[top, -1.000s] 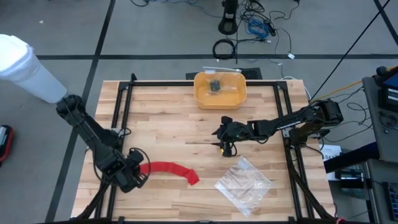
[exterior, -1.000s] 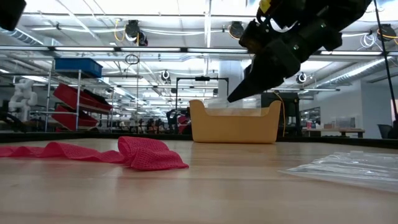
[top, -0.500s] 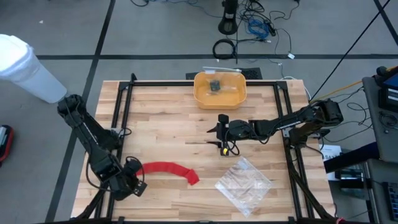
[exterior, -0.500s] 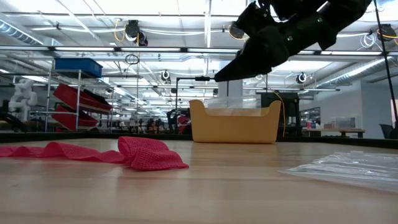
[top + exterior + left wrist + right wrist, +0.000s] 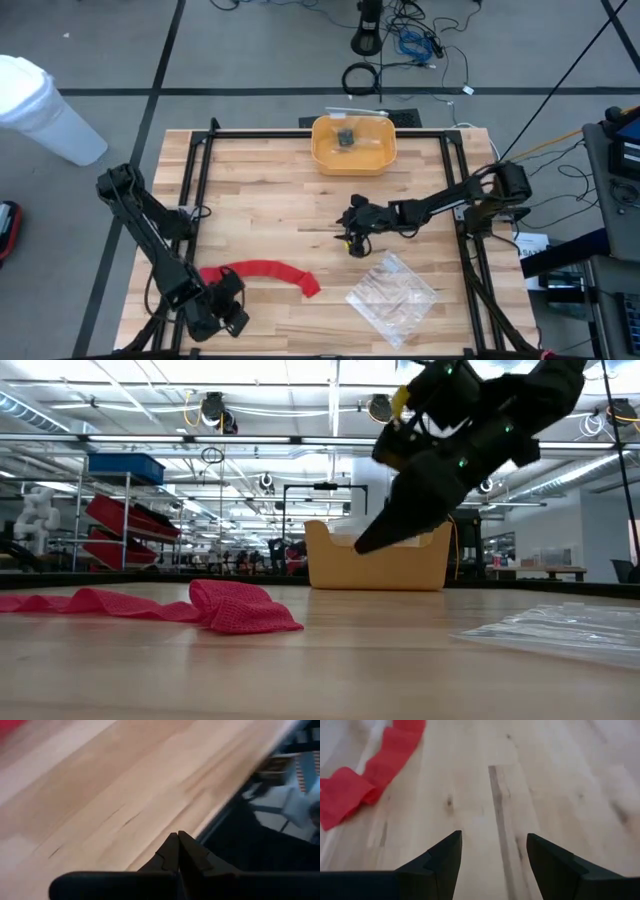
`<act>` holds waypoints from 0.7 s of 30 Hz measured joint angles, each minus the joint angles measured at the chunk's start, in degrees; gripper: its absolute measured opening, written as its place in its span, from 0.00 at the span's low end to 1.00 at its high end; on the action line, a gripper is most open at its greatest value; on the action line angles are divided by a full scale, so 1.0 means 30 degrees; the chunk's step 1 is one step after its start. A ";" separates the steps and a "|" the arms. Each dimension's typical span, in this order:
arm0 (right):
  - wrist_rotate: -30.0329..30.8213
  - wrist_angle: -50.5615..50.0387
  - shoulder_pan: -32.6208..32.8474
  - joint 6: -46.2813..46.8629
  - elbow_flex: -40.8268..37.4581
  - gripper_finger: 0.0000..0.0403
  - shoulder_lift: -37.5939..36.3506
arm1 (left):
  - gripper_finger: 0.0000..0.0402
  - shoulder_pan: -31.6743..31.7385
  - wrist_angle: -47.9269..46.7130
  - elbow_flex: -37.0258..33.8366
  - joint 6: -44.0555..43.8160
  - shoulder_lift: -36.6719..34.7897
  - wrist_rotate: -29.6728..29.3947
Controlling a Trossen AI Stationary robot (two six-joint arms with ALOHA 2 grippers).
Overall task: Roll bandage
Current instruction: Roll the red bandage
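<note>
The red bandage [image 5: 262, 273] lies flat at seven o'clock. The left gripper [image 5: 232, 318], fingers together, holds nothing. The right gripper [image 5: 352, 240], fingers apart, might grab it crooked and bunch it.

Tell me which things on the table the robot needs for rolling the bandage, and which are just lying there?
For the job:
- the red bandage, lying flat
- the left gripper, shut and empty
- the right gripper, open and empty

Just lying about:
- the clear plastic bag
- the yellow tub at the table's far edge
</note>
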 joint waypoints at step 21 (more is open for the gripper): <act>-0.0066 0.1457 0.0675 0.0424 0.1545 0.52 0.2929 | 0.01 0.0012 -1.3054 0.8774 0.5380 0.4365 -0.3092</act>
